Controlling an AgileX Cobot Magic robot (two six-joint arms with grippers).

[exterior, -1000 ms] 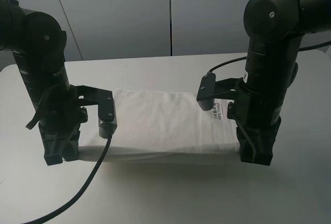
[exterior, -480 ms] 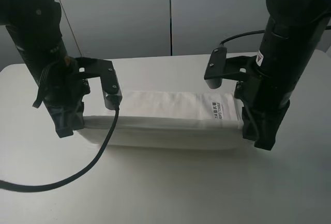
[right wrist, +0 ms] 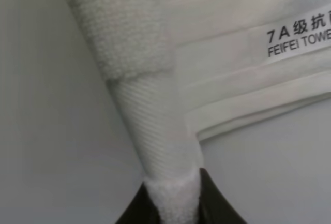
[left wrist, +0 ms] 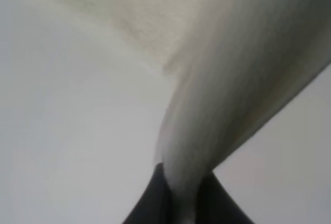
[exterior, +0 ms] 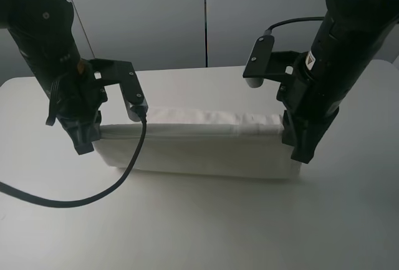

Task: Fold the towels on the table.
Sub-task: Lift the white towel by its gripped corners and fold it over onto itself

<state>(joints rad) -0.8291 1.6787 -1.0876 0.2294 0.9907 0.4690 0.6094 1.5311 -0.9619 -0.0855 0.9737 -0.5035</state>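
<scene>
The white towel [exterior: 193, 151] sits mid-tabletop [exterior: 199, 226], its upper edge held up at either end by the left gripper [exterior: 84, 145] and right gripper [exterior: 299, 154], both clamped on the cloth, while a black cable [exterior: 93, 198] droops across its left front.

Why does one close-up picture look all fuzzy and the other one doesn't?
Left wrist view: the white terry-cloth towel is smeared and out of focus, probably too close to the lens. Right wrist view: sharp enough to read the small dark-printed label. Exterior high view: clear, with a soft shadow below the towel on the plain white table.
</scene>
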